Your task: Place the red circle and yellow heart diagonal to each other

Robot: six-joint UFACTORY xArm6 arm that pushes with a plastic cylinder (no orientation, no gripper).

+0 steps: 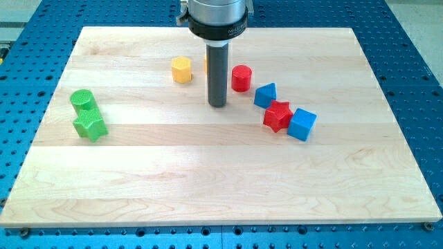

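1. Red circle (241,78) sits on the table (208,180), just to the view's right of your tip (218,105) and slightly toward the top.
2. Yellow heart (206,63) is mostly hidden behind the rod, toward the top.
3. No claw is fitted; its state cannot be told.

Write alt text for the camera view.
My tip rests on a wooden board, just left of the red circle; a yellow block sits farther left. Blue and red blocks trail right, green ones far left.
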